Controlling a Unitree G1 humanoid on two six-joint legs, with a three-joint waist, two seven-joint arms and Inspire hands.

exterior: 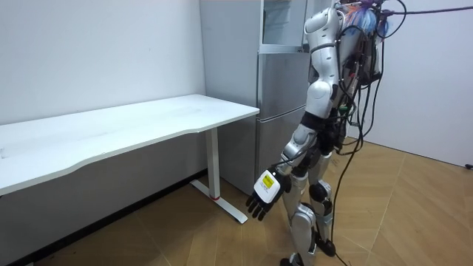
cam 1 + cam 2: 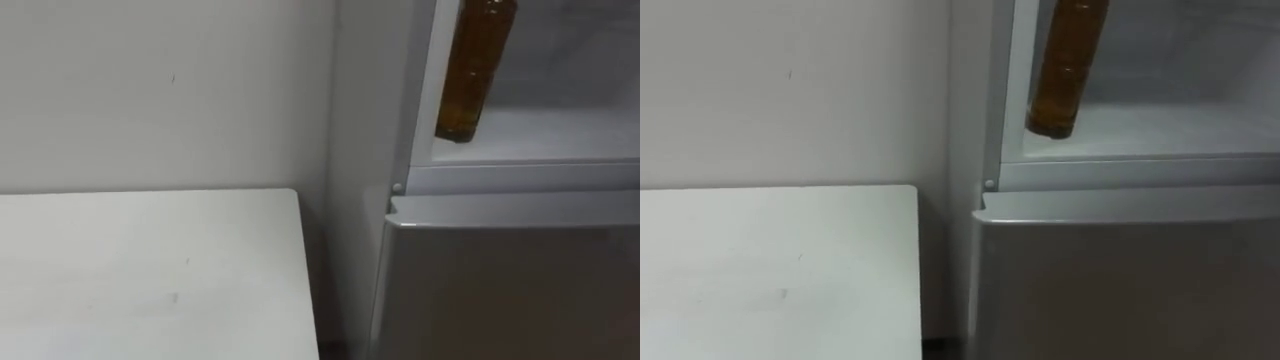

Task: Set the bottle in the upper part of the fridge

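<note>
Amber-brown bottle [image 2: 475, 70], white table [image 2: 150, 270], grey fridge [image 2: 500, 290]

A long white table [image 1: 148, 122] stood along the pale wall [image 1: 89, 52] — its near edge curved, its far corner square. Under the far end, a white leg [image 1: 213, 159] went down to a flat foot on the wooden parquet floor [image 1: 429, 207].

Silver-white shell, black joints, dark cables behind, black left hand [image 1: 260, 198] with white-yellow tag.

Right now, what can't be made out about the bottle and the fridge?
- Bottle top and whatever holds it: cut off by the eye views' upper edge.
- Whether its base rests on the fridge shelf: too close to tell, and the bottle is tilted.
</note>
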